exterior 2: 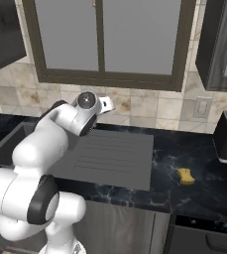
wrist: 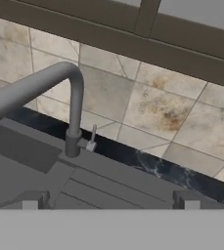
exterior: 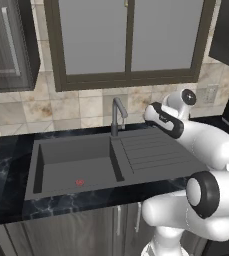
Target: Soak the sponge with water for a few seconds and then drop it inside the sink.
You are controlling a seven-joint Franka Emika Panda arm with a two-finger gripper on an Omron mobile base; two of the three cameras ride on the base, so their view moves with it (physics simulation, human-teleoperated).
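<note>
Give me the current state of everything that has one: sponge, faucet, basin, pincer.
sponge: lying on the counter right of the drainboard, not held
faucet: no stream visible
basin: empty, dry, red drain mark uncovered
pincer: open, empty, above the drainboard, facing the faucet

sink (exterior: 61,150) dark grey, red drain mark (exterior: 79,182) | sponge (exterior 2: 186,175) yellow-tan | countertop (exterior 2: 194,149) black marbled
</note>
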